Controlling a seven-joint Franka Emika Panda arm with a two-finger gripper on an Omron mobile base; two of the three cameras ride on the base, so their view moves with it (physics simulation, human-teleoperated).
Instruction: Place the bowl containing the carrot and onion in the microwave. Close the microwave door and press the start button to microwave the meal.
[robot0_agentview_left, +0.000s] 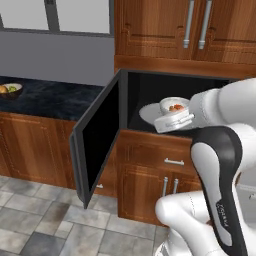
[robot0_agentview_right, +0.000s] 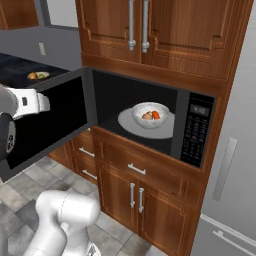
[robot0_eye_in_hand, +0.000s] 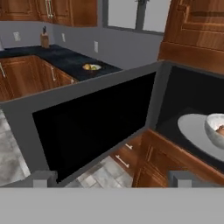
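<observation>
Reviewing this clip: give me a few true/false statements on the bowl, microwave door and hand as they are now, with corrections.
1. The bowl sits inside the microwave. True.
2. The microwave door is shut. False: it stands swung open to the left.
3. The hand is gripping the bowl. False: it is open, empty, and faces the door.
4. The carrot and onion lie in the bowl. True.
5. The bowl rests on the counter. False: it rests on the microwave's turntable.
</observation>
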